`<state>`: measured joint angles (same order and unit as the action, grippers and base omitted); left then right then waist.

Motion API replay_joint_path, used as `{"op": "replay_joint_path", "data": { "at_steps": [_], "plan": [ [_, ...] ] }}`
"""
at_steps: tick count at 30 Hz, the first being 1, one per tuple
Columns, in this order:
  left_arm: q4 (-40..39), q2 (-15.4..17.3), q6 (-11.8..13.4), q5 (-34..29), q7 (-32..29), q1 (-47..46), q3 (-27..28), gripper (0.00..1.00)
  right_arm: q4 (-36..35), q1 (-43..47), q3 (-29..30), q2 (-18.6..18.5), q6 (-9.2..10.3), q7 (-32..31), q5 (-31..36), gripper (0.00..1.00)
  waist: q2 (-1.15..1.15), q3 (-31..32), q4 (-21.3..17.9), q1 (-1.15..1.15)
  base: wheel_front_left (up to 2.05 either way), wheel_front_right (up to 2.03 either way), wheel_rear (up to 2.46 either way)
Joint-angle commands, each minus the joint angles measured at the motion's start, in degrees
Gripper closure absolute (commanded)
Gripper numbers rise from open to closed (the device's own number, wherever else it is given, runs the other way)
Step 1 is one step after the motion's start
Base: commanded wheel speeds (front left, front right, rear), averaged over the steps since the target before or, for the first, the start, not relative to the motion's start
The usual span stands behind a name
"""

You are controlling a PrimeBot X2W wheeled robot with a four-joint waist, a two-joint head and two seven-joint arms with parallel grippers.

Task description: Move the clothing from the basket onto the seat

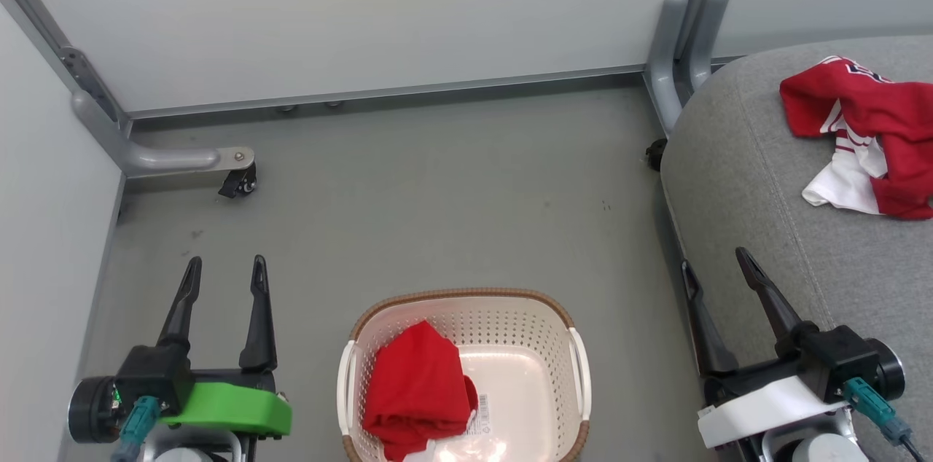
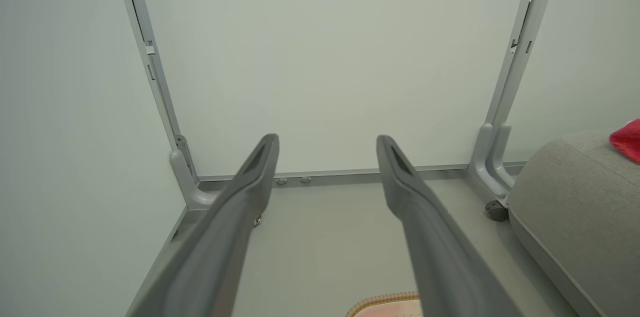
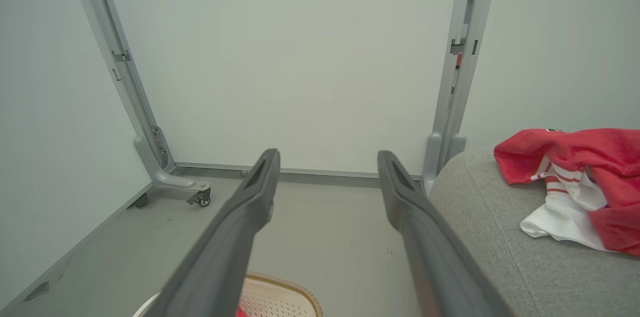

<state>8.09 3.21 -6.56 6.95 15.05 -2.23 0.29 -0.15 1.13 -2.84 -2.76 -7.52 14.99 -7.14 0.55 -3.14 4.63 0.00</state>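
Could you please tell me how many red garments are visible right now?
2. The striped red-and-white garment lies on the grey seat; the plain red garment sits in the left half of the basket. Another could be hidden beneath it.

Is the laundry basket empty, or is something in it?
Not empty: a bunched plain red garment lies inside the basket, against its left side.

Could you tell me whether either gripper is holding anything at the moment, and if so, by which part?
Nothing is held: the left gripper and right gripper are both open and empty. One red garment lies in the basket.
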Motion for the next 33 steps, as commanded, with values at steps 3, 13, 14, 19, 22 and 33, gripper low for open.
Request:
{"op": "replay_joint_path", "data": {
  "at_steps": [3,13,14,19,22,33],
  "plan": [
    [0.8,0.6,-0.5,-0.6,0.2,-2.4,-1.2,0.00,0.0,-1.1,-0.4,-0.1,0.06,0.1,-0.1,0.00,-0.55,-0.8,-0.6,0.00,0.00,0.00,0.00],
    [6.1,3.7,-0.9,-0.8,0.2,-12.0,-9.6,0.00,-1.3,-6.0,-3.0,-0.1,0.06,0.1,0.7,0.00,-0.55,-6.3,-4.0,0.00,0.00,0.00,0.00],
    [7.0,4.3,-0.9,-0.8,0.1,-13.1,-10.9,0.00,-1.4,-6.6,-3.2,-0.1,0.06,0.1,0.6,0.00,-0.55,-6.9,-4.4,0.00,0.00,0.00,0.00],
    [12.7,6.9,-0.9,0.8,0.1,-19.9,-17.3,0.00,-3.0,-11.1,-4.5,-0.1,0.06,0.1,1.2,0.00,-0.55,-12.9,-7.4,0.00,0.00,0.00,0.00],
    [16.6,8.1,-0.9,1.5,0.1,-23.5,-20.7,0.00,-3.9,-13.8,-5.0,-0.1,0.06,0.1,1.3,0.00,-0.55,-16.6,-8.8,0.00,0.00,0.00,0.00],
    [32.9,11.0,-0.9,3.2,0.1,-34.9,-32.5,0.00,-7.0,-23.6,-7.0,-0.1,0.06,0.1,1.7,0.00,-0.55,-29.6,-12.7,0.00,0.00,0.00,0.00]
  ]
}}
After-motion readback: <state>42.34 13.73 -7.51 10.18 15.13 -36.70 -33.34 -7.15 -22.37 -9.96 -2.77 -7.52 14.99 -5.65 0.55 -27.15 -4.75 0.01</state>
